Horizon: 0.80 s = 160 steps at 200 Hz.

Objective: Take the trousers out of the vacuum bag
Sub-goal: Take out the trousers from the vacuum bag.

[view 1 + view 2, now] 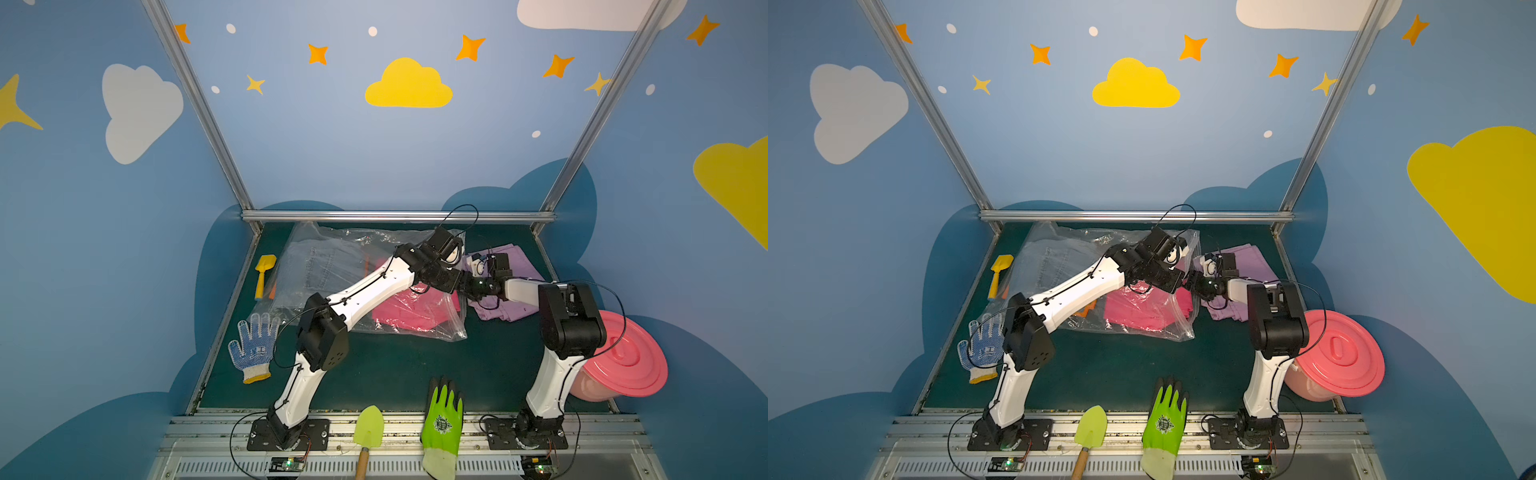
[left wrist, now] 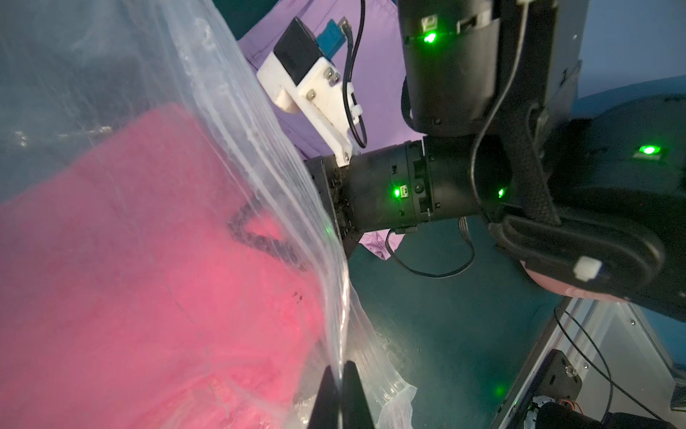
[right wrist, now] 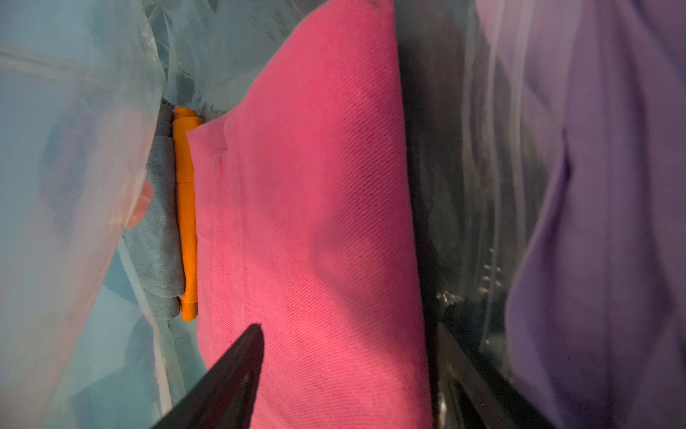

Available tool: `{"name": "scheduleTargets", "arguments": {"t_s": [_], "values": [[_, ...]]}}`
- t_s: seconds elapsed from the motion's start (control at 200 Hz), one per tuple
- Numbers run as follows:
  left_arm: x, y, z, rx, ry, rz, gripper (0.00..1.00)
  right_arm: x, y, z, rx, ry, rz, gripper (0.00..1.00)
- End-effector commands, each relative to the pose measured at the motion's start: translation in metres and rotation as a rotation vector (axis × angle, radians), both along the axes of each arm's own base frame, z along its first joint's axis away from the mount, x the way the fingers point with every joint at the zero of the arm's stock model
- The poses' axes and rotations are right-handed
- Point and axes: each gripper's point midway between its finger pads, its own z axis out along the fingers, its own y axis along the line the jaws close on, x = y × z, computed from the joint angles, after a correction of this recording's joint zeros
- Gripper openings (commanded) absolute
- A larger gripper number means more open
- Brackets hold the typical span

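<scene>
The clear vacuum bag lies across the back of the green table. Light blue denim trousers, orange trousers and hot pink trousers are inside it. Lilac trousers lie outside, right of the bag's mouth. My left gripper is shut on the bag's plastic edge and holds the mouth up. My right gripper reaches into the mouth. It is open, with the pink trousers filling the gap between its fingers.
A blue-dotted white glove and a yellow toy spade lie at the left edge. A green glove and a green trowel lie at the front rail. A pink lidded bucket stands at the right, behind the right arm.
</scene>
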Motion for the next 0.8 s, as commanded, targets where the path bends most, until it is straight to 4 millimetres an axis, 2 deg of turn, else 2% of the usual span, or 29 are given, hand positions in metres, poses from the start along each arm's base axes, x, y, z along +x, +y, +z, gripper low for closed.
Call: {"name": "scheduleTargets", "arguments": {"t_s": [0.0,0.17,0.796], "values": [[-0.006,0.002,0.018,-0.016,-0.026,-0.012,0.05,0.004,0.003,-0.006,-0.023,-0.002,0.031,0.73],[-0.007,0.002,0.018,-0.022,-0.027,-0.012,0.05,0.005,0.006,-0.01,-0.018,0.007,0.05,0.72],[-0.008,0.003,0.016,-0.022,-0.031,-0.015,0.05,-0.007,0.023,-0.021,0.057,0.051,0.131,0.56]]}}
